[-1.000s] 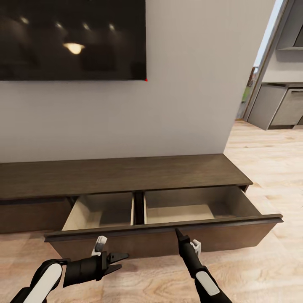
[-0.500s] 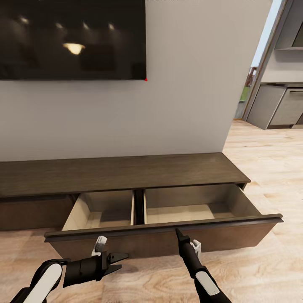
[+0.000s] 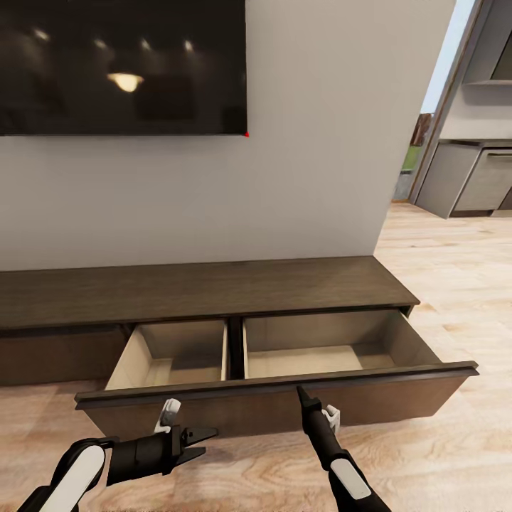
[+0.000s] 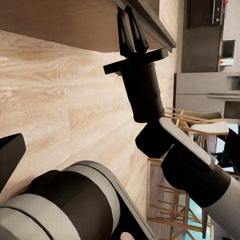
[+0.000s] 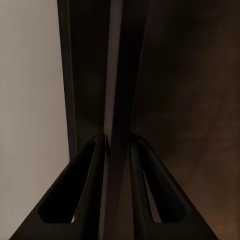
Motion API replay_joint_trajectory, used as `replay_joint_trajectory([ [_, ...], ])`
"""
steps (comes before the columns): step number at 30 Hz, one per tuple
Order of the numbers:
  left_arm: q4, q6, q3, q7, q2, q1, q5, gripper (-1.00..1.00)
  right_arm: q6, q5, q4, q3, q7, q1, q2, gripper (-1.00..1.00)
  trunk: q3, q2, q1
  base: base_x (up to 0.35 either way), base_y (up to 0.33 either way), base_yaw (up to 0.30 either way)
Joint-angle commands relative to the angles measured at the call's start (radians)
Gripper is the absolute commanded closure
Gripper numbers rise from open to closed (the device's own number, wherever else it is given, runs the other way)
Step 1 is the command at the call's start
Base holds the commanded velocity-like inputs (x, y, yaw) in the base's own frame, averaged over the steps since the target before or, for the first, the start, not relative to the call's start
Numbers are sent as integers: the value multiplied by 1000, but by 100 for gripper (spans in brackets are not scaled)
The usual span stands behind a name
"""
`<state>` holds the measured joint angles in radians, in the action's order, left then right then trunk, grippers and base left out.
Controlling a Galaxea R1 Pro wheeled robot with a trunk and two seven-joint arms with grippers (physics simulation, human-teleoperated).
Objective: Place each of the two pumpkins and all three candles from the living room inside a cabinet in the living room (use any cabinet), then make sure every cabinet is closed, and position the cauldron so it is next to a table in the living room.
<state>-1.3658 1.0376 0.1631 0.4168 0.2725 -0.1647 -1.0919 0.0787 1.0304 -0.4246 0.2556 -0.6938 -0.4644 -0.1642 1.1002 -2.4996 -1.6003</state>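
The right gripper (image 3: 304, 393) is clamped on the drawer front's (image 3: 398, 398) top edge, which runs sideways; the left gripper (image 3: 203, 435) hangs open lower down.

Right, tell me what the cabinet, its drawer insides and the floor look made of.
Cabinet: dark-brown wood or wood-look veneer, matte, faint grain streaks. Drawer insides: pale, smooth beige board, probably light wood, no clear grain. Floor: light wood-look planks with visible grain, slight sheen.
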Motion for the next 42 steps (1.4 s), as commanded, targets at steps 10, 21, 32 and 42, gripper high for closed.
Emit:
replay_joint_trajectory([
  [10, 1, 1, 1, 8, 1, -1, 7, -100, 12, 0, 1, -47, -12, -1, -1, 100, 1, 0, 0, -27, 0, 0],
  [21, 1, 1, 1, 8, 1, -1, 7, -100, 12, 0, 1, -47, -12, -1, -1, 100, 1, 0, 0, -52, 0, 0],
  [32, 1, 1, 1, 8, 1, -1, 6, -100, 12, 0, 1, -46, -12, -1, -1, 100, 1, 0, 0, -14, 0, 0],
  [42, 1, 1, 1, 8, 1, -1, 7, -100, 12, 0, 1, -47, -12, -1, -1, 100, 1, 0, 0, -42, 0, 0],
])
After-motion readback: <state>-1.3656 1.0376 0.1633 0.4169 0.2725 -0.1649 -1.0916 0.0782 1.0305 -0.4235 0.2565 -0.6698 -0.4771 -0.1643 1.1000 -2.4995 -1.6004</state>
